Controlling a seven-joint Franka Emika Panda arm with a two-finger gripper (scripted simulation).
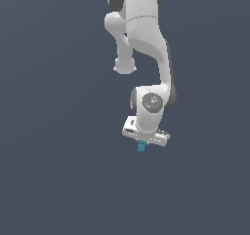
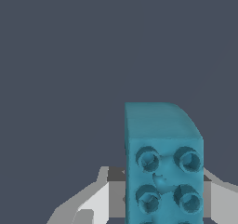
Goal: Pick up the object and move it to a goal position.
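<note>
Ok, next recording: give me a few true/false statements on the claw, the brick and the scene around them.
1. The teal brick sits between the claw fingers. True.
2. The brick is red. False: it is teal-blue.
3. The brick shows round studs in the wrist view. True.
4. The claw is open and empty. False: it is shut on the brick.
5. Several other blocks surround the arm. False: only a plain grey backdrop shows.

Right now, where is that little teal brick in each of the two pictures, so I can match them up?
Exterior view: the teal brick is a tiny speck just below the white tool, a little below the picture's middle.
Wrist view: the teal brick fills the lower right, studs facing the camera.
Shared landmark: the tool's fingers, which flank the brick in both.
</note>
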